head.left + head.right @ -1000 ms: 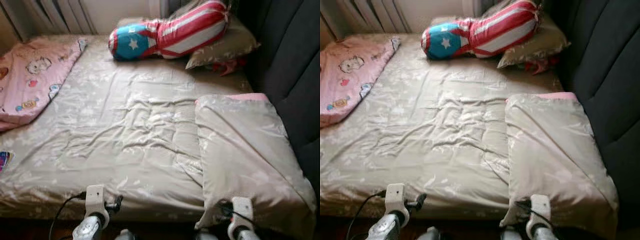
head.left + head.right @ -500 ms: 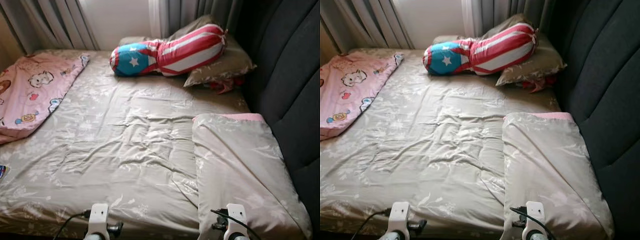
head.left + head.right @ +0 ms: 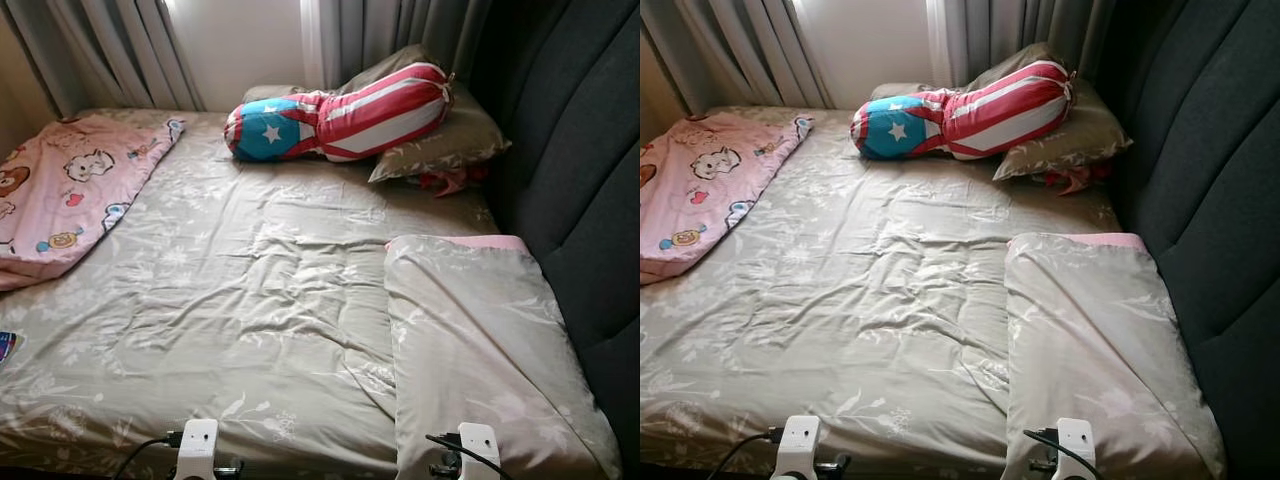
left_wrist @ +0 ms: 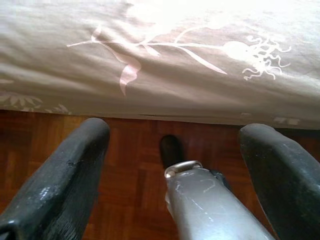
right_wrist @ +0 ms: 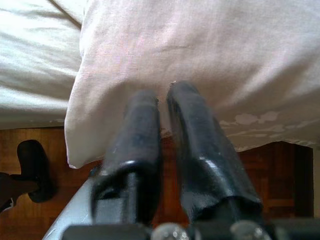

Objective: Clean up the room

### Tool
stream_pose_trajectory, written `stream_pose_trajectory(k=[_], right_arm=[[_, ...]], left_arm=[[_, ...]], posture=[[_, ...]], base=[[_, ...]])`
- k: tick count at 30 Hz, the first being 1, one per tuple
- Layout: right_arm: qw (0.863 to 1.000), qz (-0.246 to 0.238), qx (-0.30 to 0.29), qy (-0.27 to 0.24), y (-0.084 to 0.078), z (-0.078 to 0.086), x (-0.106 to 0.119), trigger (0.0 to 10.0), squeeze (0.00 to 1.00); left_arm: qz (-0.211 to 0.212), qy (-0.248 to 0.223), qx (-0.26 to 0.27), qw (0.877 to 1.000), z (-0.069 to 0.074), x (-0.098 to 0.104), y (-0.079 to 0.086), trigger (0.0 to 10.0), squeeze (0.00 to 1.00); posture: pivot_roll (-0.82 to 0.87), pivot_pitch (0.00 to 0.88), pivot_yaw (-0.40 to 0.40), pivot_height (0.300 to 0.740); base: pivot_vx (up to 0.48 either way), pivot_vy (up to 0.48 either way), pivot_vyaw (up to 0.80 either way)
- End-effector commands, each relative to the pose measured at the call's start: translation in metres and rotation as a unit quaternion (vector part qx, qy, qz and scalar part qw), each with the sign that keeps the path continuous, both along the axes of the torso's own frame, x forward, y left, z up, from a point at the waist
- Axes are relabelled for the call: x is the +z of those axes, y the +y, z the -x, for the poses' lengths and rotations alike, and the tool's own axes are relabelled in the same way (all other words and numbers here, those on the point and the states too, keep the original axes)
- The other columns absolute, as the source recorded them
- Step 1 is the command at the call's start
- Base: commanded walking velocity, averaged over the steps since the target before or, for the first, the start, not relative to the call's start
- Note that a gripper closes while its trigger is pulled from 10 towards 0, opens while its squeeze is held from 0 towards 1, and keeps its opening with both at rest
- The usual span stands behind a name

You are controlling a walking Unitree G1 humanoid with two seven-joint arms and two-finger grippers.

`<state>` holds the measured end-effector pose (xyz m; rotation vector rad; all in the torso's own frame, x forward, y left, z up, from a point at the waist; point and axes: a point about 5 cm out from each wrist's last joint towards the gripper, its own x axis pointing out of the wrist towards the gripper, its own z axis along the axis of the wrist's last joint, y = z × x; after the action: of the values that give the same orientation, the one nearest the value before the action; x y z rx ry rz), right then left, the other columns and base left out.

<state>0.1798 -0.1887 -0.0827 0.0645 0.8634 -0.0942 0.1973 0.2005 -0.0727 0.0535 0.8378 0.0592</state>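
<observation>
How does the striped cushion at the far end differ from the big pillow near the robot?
The striped cushion is a tube in red, white and blue with a star; the big pillow is flat and beige-floral like the sheet. The cushion leans on another pillow; the big one lies flat, overhanging the bed's near edge. Both sit by the dark headboard.

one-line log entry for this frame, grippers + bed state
stage: facing bed | left gripper: open, over floor at bed edge | right gripper: shut, empty, at folded blanket corner

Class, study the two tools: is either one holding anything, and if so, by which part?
Nothing is held. The left tool is open above the floor at the bed's edge; the right tool is shut, empty, just short of the pillow's near edge.
</observation>
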Motion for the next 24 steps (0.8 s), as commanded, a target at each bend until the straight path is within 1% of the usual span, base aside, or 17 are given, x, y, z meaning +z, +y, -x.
stream_pose_trajectory(k=[1,6,10,14,21,22,24], right_arm=[[1.000,-0.002,0.001,0.011,0.001,0.006,-0.003,10.0,1.00],[1.000,0.000,-0.004,0.017,-0.001,0.009,-0.004,10.0,1.00],[1.000,0.004,-0.008,0.029,-0.002,0.016,-0.007,10.0,1.00],[0.999,0.005,-0.006,0.034,-0.002,0.019,-0.009,10.0,1.00],[0.999,0.002,-0.003,0.036,-0.001,0.021,-0.010,10.0,1.00],[0.999,0.001,-0.001,0.038,0.000,0.021,-0.010,10.0,0.00],[0.999,0.002,-0.002,0.039,0.000,0.021,-0.010,10.0,0.00]], left_arm=[[-0.010,0.015,-0.003,1.000,0.007,-0.003,0.003,10.0,0.00],[-0.014,0.022,-0.013,1.000,0.009,-0.005,0.002,10.0,0.00],[-0.017,0.026,-0.005,1.000,0.014,-0.006,0.006,10.0,0.00],[-0.018,0.028,-0.002,0.999,0.016,-0.007,0.008,10.0,0.00],[-0.017,0.030,-0.004,0.999,0.018,-0.008,0.006,10.0,0.00],[-0.017,0.029,-0.005,0.999,0.018,-0.008,0.006,10.0,0.00],[-0.016,0.027,-0.006,1.000,0.018,-0.008,0.005,10.0,0.00]], posture=[[-0.13,0.079,-0.009,0.740],[-0.13,0.076,-0.006,0.740],[-0.13,0.068,-0.009,0.740],[-0.13,0.065,-0.008,0.740],[-0.13,0.063,-0.006,0.740],[-0.13,0.061,-0.002,0.740],[-0.13,0.059,-0.001,0.740]], base=[[0.000,0.000,0.00],[0.000,0.000,0.00],[0.000,0.000,0.00],[0.000,0.000,0.00],[0.000,0.000,0.00],[0.000,0.000,0.00],[0.000,0.000,0.00]])
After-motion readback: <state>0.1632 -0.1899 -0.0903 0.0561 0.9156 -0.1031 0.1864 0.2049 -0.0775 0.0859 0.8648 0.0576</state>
